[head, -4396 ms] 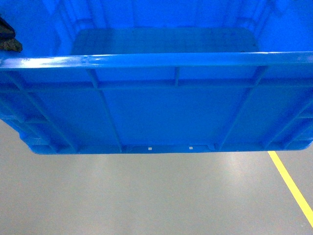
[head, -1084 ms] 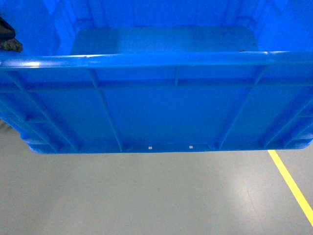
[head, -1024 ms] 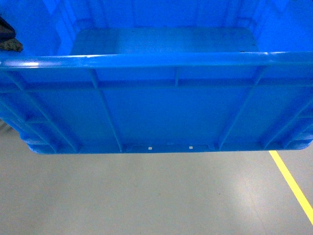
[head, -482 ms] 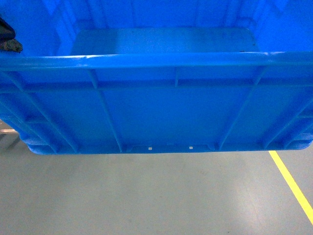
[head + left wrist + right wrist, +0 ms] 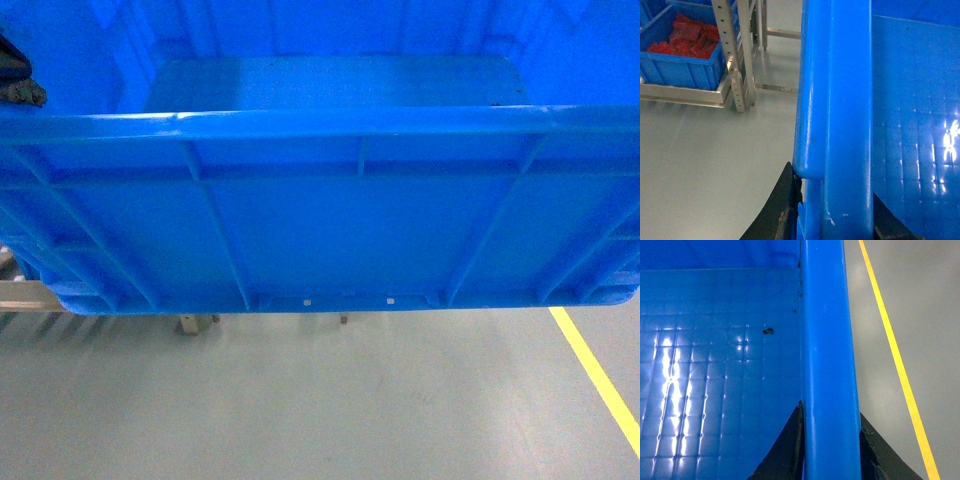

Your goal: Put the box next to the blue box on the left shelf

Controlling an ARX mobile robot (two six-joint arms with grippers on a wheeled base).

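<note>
I see the box as bright blue, with ribbed outer walls and a faint square grid on its inner floor. The floor is plain grey with a yellow line. A second blue bin holds red items. Both pincers are black.

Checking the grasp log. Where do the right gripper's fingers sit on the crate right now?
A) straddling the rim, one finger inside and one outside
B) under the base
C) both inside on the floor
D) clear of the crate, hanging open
A: in the right wrist view the right gripper has a dark finger on each side of the rim of the box, one on the inside and one on the floor side.
</note>
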